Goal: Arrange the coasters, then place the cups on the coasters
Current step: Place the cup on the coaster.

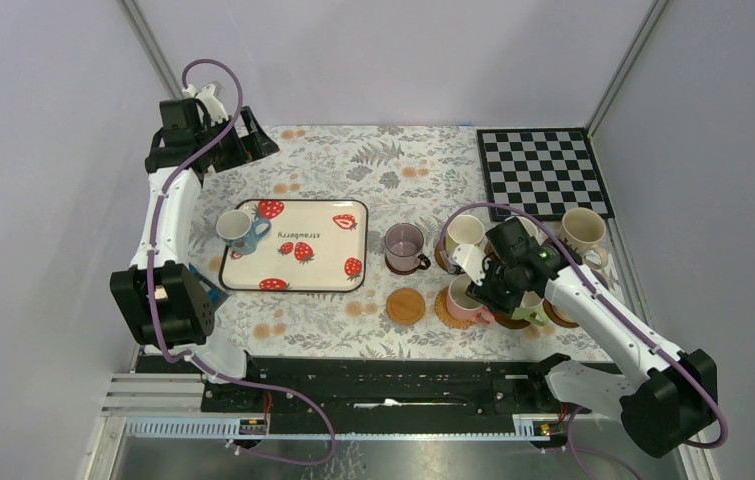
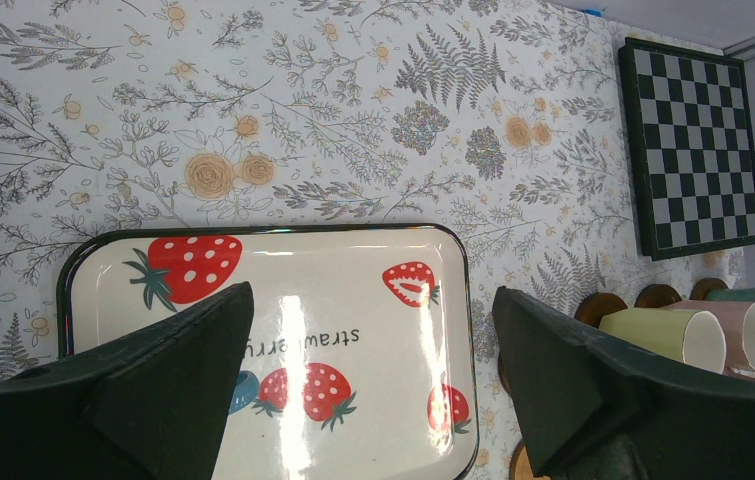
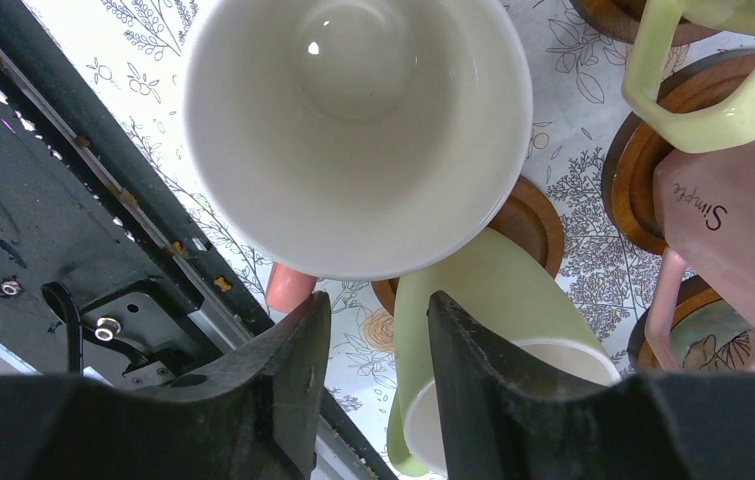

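Beyond the far left corner of the strawberry tray [image 1: 308,215], the left gripper [image 2: 371,292] hung spread wide, holding nothing. A blue-handled white cup [image 1: 236,229] stood at the tray's left edge. Right of the tray came a purple cup [image 1: 404,244], a bare coaster [image 1: 405,305] and a pink cup [image 1: 464,303]. Further right of the tray, the right gripper [image 3: 378,305] hovered, jaws slightly parted and opening, around the rim of a green cup [image 3: 493,300].

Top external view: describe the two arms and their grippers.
Both the left arm and right arm have white links between blocky black joints, each carrying a purple cable. The left gripper and right gripper have dark wedge-shaped fingers.
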### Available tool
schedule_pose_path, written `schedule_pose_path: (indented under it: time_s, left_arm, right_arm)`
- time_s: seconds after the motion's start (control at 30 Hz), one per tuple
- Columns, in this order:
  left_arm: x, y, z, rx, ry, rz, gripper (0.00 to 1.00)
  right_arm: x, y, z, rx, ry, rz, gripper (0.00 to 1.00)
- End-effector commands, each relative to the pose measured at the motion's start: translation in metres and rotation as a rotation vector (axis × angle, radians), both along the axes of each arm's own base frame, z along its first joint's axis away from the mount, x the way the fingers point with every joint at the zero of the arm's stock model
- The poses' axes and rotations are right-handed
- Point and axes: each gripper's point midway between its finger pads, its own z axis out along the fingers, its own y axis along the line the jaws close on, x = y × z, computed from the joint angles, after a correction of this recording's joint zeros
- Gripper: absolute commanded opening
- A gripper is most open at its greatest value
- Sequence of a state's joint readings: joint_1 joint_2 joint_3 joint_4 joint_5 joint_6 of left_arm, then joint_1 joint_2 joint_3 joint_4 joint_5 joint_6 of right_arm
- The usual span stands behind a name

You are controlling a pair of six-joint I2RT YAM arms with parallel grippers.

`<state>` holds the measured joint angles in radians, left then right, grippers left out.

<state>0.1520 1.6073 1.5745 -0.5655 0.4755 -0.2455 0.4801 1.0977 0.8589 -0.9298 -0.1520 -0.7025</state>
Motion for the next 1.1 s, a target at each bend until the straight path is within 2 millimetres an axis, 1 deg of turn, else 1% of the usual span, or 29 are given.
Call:
schedule_pose_path:
  time_s: [0.0,0.13,0.27,0.43,0.47,0.53,0.7,0.83,0.93,1.07]
  left_arm:
    - [0.001,-0.004,0.027,0.000,-0.094,-0.010,0.99]
    - [0.001,-0.004,0.026,0.001,-0.089,-0.012,0.99]
    - [0.000,-0.004,0.024,0.009,-0.073,-0.020,0.99]
    - [-0.004,-0.005,0.019,0.032,-0.020,-0.061,0.99]
    - [-0.007,-0.004,0.014,0.046,0.013,-0.080,0.99]
    - [-0.009,0.002,0.007,0.087,0.071,-0.090,0.99]
    - [-0.018,0.034,-0.007,0.188,0.144,-0.095,0.99]
    - [-0.026,0.053,-0.031,0.224,0.248,-0.141,0.99]
    - [-0.033,0.053,-0.041,0.296,0.238,-0.284,0.98]
    - [-0.039,0.049,-0.049,0.402,0.151,-0.478,0.92]
  right_arm:
    - [-0.004,0.005,0.004,0.037,0.006,0.004,0.50]
    - [-0.007,0.005,0.013,0.044,0.016,-0.003,0.54]
    - [-0.008,0.006,0.032,0.055,0.009,-0.004,0.59]
    - [-0.002,0.008,0.051,0.059,-0.013,0.009,0.65]
    - [0.001,0.010,0.054,0.063,-0.016,0.010,0.66]
    - [0.011,0.018,0.064,0.085,-0.031,0.009,0.68]
    - [0.047,0.044,0.092,0.155,-0.076,-0.019,0.75]
    - [0.074,0.063,0.110,0.210,-0.114,-0.038,0.79]
    - [0.091,0.077,0.121,0.252,-0.131,-0.041,0.81]
    - [0.104,0.088,0.126,0.283,-0.129,-0.066,0.82]
